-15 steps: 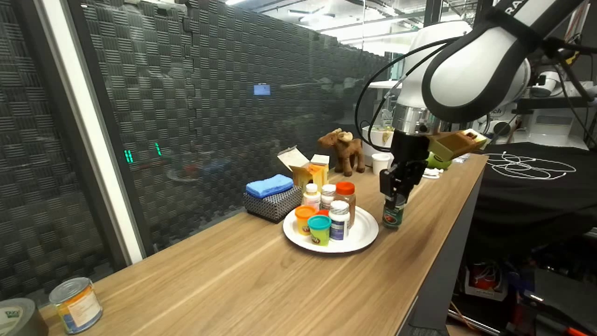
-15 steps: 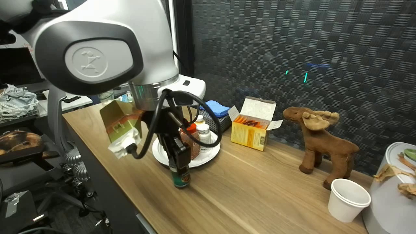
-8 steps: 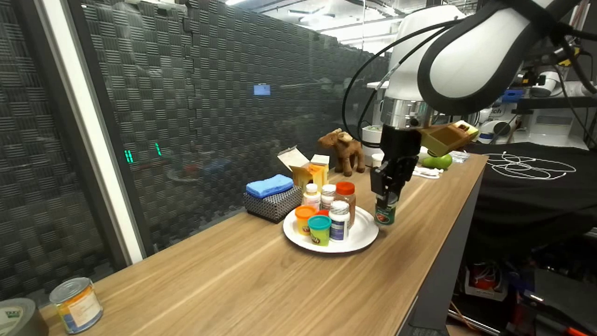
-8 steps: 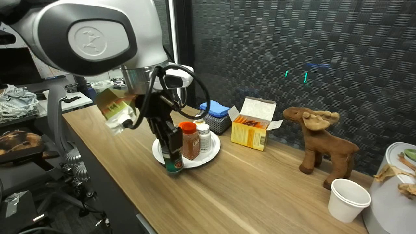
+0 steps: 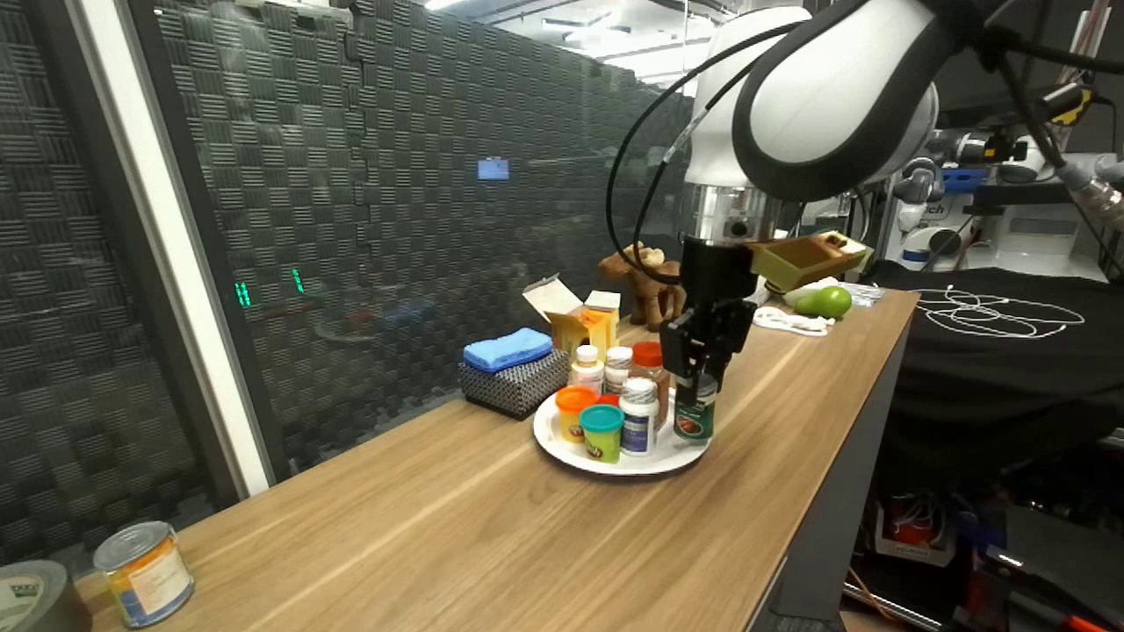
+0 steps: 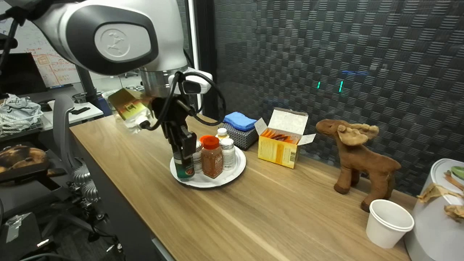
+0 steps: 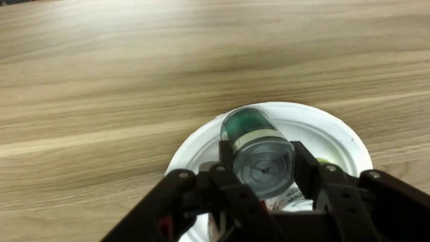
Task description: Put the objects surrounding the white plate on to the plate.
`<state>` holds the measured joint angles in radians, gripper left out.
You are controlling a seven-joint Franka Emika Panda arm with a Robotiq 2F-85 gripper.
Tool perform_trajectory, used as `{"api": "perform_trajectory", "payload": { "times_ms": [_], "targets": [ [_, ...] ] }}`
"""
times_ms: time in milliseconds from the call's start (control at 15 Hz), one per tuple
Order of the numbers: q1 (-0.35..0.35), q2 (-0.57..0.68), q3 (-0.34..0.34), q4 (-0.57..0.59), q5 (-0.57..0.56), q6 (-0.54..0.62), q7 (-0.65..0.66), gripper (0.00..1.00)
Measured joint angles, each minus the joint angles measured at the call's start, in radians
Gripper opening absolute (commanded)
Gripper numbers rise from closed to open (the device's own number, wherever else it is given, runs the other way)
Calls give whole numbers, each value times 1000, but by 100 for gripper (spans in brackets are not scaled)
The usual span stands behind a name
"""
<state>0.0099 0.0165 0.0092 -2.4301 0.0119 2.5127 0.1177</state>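
My gripper (image 5: 700, 373) is shut on a green-labelled jar (image 5: 695, 420) with a clear lid. In both exterior views the jar is over the near-robot side of the white plate (image 5: 667, 461); whether it touches the plate I cannot tell. In the wrist view the fingers (image 7: 261, 154) press both sides of the lid, and the jar (image 7: 247, 122) leans over the plate rim (image 7: 315, 134). On the plate stand a red-lidded jar (image 6: 212, 161), white bottles (image 5: 638, 421), an orange-lidded tub (image 5: 575, 412) and a teal-lidded tub (image 5: 602, 434). A red lid is mostly hidden among them.
A mesh box (image 5: 516, 384) with a blue cloth (image 5: 507, 348) and an open yellow box (image 6: 277, 152) stand beside the plate. A plush moose (image 6: 359, 159) and white cups (image 6: 388, 224) are farther along. A can (image 5: 145, 579) and tape roll (image 5: 39, 597) sit at the opposite end.
My gripper has carried the green jar from the table beside the plate, slightly up and across, to over the plate's edge. The other objects have not moved.
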Motion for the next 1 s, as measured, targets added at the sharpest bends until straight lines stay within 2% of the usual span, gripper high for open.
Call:
{"api": "perform_trajectory", "payload": {
  "times_ms": [200,1000],
  "targets": [
    [10,35,7,36,60,-6,-17,22],
    [-4,96,-2,71,62,60,-17,22]
  ]
}}
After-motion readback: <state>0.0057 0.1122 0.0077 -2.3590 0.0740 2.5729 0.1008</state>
